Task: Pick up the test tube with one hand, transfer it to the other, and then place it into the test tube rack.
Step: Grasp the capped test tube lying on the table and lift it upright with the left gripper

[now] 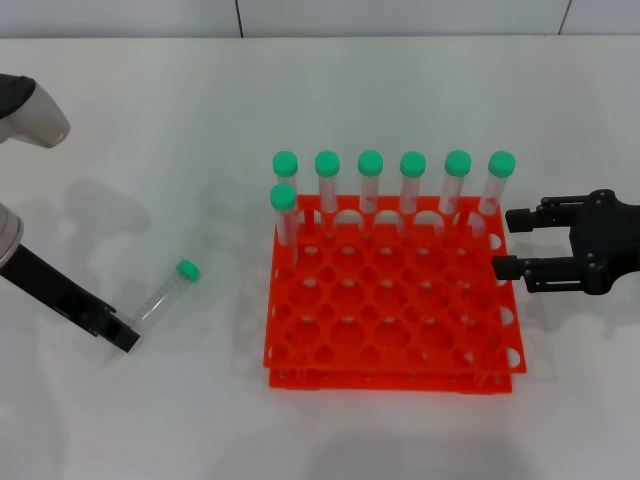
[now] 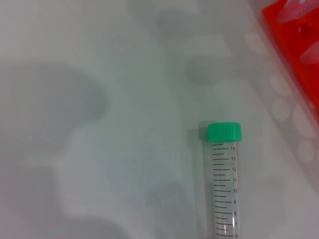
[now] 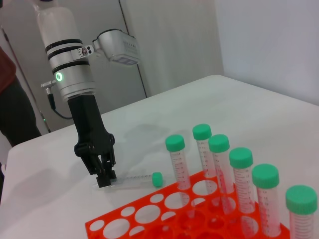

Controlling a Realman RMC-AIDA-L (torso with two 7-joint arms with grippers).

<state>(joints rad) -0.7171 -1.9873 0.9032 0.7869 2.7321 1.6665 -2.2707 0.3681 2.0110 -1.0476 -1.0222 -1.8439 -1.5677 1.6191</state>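
Gripping the lying test tube (image 1: 165,291) at its base, the left gripper (image 1: 122,336) pinches it; the right gripper (image 1: 506,242) hovers spread beside the test tube rack (image 1: 390,372).

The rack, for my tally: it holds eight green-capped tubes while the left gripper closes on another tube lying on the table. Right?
Not quite. The head view shows seven tubes in the test tube rack, not eight. The left gripper is at the test tube lying on the table.
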